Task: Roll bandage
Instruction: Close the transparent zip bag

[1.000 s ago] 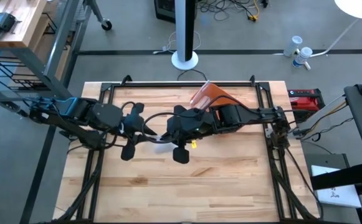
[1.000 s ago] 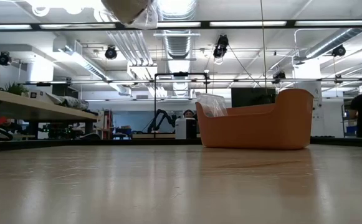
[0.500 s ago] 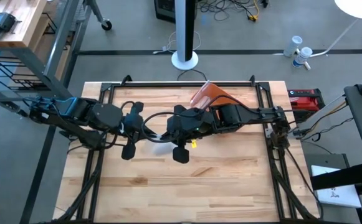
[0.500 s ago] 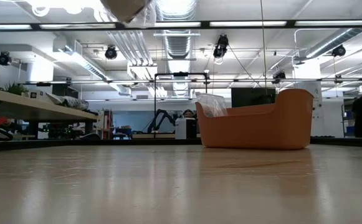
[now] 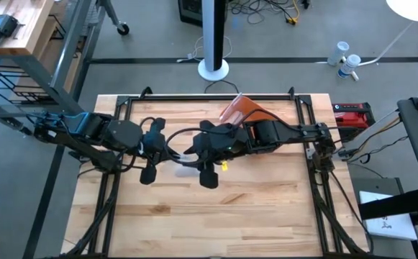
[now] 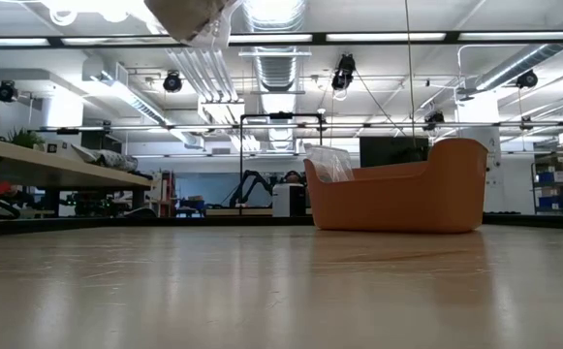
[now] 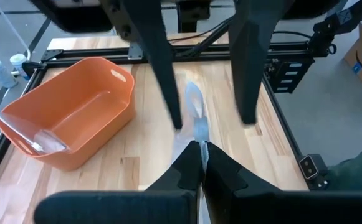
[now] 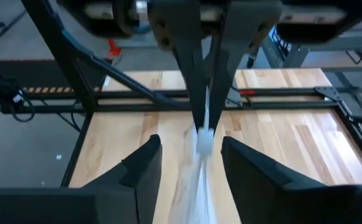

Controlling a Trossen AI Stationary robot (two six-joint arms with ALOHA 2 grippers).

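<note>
A: Two sets of fingers had the bandage (image 7: 195, 118) a moment ago; now only one does. The right fingers (image 8: 190, 152), clamped on it a second back, have parted, and the strip runs loose through the gap between them without touching either side, as far as the right wrist view shows.

B: And the left?

A: The left fingers (image 7: 200, 163) are pinched shut on the bandage, the strip coming out right at their tips. Seen from overhead, the pale strip (image 5: 181, 160) hangs in the short space between the left gripper (image 5: 158, 149) and the right gripper (image 5: 196, 155), above the tabletop (image 5: 266, 216), not lying on it.

B: So what does the release mean for the roll?

A: My guess is a regrasp. With one end kept tight by the left fingers, the right fingers can take a fresh hold farther along or turn for another wind. The roll itself isn't finished, judging by how much strip is hanging loose between them.

B: Anything near enough to interfere?

A: The orange bin (image 7: 68, 109) sits beyond the right fingers, well apart from the strip. The risk I'd watch is the freed end sagging out from between the open right fingers before they close again.
</note>
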